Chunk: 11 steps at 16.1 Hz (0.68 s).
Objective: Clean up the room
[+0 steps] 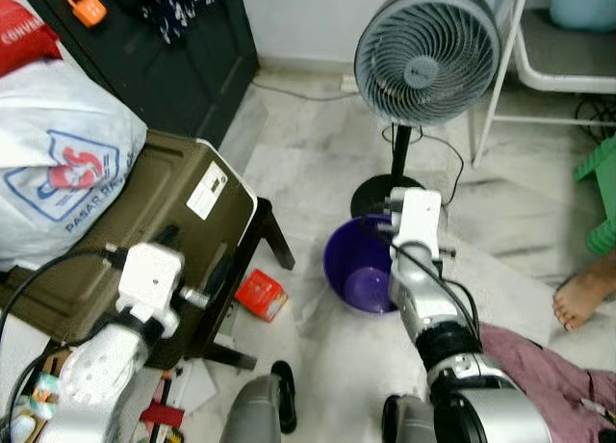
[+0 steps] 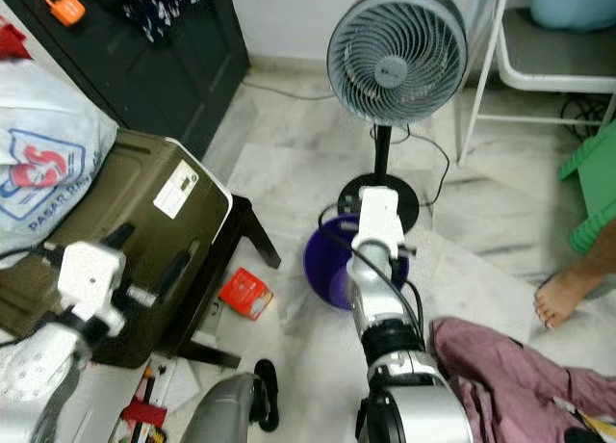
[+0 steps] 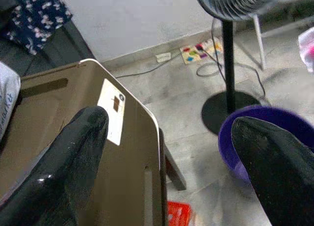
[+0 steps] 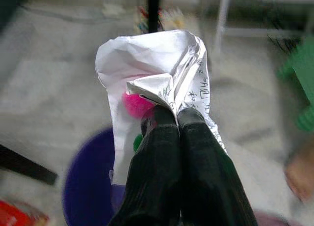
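Two claws: right claw clamped on crumpled paper above purple bucket; left claw apart.

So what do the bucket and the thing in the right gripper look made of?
The bucket looks like glossy purple plastic: smooth wall, soft sheen inside. The sheet pinched in the right gripper looks like matte white paper, judging by sharp creases and handwriting on it; a pink patch shows too, material unclear.

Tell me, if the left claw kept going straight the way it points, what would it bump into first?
Probably the wall. The open left claw aims past the brown case's corner over bare floor toward it; depth is unclear, so it might meet the floor first.
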### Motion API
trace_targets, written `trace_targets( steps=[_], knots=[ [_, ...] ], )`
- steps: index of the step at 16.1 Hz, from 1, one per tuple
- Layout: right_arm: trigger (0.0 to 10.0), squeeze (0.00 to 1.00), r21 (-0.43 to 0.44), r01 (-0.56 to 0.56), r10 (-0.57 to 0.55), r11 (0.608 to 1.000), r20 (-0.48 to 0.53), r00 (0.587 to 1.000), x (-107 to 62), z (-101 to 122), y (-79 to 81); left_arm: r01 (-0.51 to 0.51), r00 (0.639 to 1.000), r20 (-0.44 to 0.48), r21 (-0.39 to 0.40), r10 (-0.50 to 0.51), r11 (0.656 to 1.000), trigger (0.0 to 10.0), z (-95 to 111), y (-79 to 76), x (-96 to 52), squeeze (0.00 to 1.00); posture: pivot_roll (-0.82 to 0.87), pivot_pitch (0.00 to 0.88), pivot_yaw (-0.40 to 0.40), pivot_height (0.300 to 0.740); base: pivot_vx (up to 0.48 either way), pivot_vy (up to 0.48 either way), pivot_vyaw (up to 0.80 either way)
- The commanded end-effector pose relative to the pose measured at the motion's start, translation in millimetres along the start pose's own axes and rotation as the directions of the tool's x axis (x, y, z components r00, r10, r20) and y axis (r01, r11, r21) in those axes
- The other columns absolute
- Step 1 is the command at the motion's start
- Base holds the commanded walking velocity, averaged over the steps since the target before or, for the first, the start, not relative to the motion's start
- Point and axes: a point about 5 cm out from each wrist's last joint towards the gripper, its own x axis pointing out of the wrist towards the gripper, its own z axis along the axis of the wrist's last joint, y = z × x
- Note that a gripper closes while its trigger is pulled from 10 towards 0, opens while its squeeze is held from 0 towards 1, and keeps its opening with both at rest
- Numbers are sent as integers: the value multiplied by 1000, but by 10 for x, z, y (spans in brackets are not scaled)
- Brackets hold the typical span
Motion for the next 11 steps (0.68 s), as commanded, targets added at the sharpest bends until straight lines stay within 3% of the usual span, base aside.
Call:
trace_targets(
  steps=[1,4,7,9,11],
  knots=[
    [10000,0,-4,-75,75,997,43,996,-76,67,160,-28,1000,2,-10,28,1000,10000,-1,6,43,0,143,218,137,740,0,0,0],
    [10000,0,-26,-150,152,988,116,982,-176,148,182,-61,997,44,-44,63,997,10000,18,-79,245,0,87,154,93,740,0,0,0],
    [10000,0,-30,-234,235,972,221,947,-320,228,78,-113,992,38,-88,117,990,10000,-29,-86,450,0,26,91,79,740,0,0,0],
    [10000,0,-65,-250,258,966,269,928,-411,234,-5,-58,994,92,-99,67,993,10000,33,-137,571,0,7,59,81,740,0,0,0],
    [10000,0,-83,-238,252,968,266,930,-319,264,-5,-38,991,122,-104,51,994,10000,63,-140,692,0,-15,33,82,740,0,0,0]
  ],
)
